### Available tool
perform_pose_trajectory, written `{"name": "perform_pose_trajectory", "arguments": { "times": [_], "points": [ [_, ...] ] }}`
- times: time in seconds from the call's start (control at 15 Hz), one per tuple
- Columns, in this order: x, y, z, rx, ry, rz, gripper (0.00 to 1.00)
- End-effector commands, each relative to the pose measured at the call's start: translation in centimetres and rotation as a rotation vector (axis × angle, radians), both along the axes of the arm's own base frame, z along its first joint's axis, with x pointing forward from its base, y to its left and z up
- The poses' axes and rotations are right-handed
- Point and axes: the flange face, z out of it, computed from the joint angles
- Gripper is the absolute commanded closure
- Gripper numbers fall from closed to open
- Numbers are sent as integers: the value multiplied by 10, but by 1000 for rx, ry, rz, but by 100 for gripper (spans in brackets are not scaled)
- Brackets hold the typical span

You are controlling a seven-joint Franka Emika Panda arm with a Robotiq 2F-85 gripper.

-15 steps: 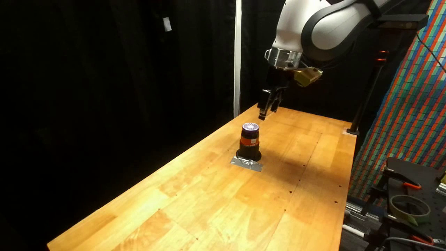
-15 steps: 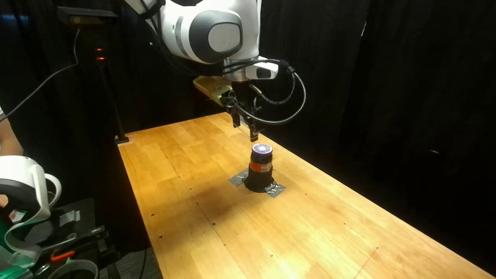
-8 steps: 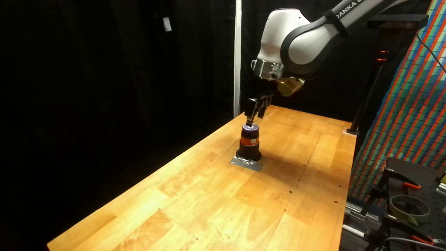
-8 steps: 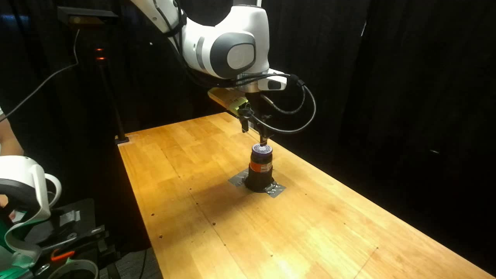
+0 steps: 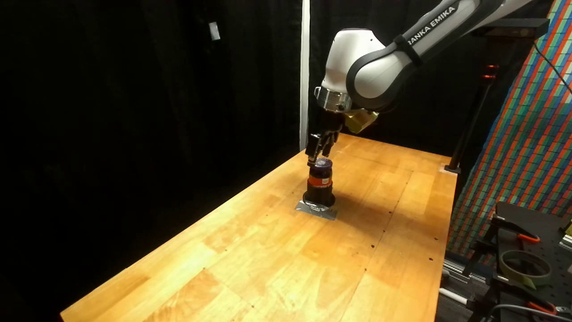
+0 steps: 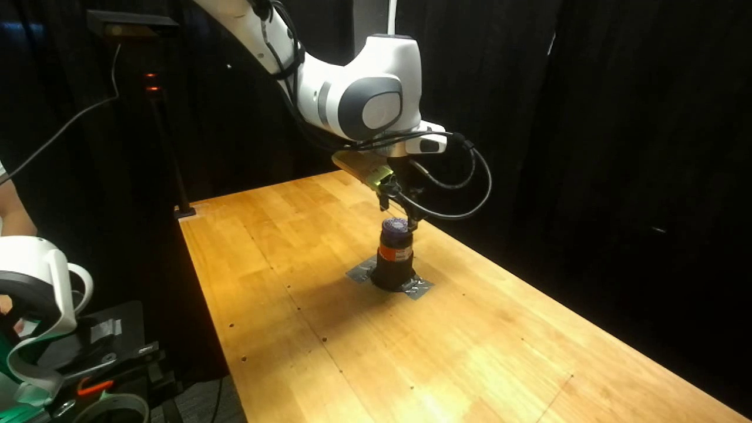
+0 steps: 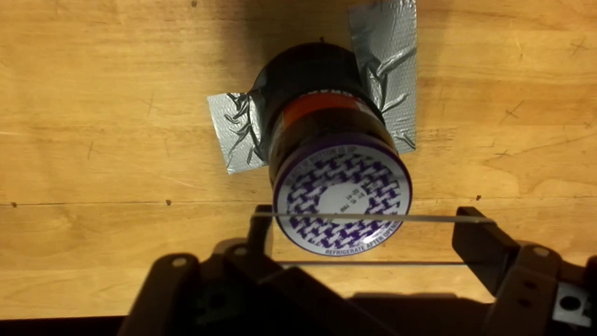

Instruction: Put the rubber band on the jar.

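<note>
The jar (image 5: pixel 321 179) stands upright in a black holder taped to the table; it has a purple-white lid and an orange band. It also shows in an exterior view (image 6: pixel 396 249) and in the wrist view (image 7: pixel 345 196). My gripper (image 5: pixel 318 159) is open at about lid height, also in an exterior view (image 6: pixel 399 216); one fingertip is beside the lid. In the wrist view my gripper (image 7: pixel 367 215) holds the thin rubber band (image 7: pixel 433 218) stretched between its spread fingers. One strand crosses over the lid; the other runs past its edge. Whether the band touches the lid I cannot tell.
Grey tape (image 7: pixel 387 70) fixes the black holder (image 6: pixel 392 275) to the wooden table (image 5: pixel 286 268). A post with a camera (image 6: pixel 167 153) stands at a table corner. A side cart with a tape roll (image 5: pixel 526 268) is beside the table. A cable loop (image 6: pixel 470 200) hangs from the wrist.
My gripper has moved down and toward the jar, from behind and above it to lid height, with a finger passing over the lid to its side. The jar has not moved.
</note>
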Motion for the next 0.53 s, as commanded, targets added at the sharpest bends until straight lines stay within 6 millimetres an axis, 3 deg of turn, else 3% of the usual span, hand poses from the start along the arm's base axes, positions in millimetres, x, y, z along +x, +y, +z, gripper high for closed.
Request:
{"name": "perform_pose_trajectory", "arguments": {
  "times": [0.0, 0.47],
  "points": [
    [17, -2, -5, -12, -45, 6, 0],
    [22, -12, -19, -24, -34, 2, 0]
  ]
}}
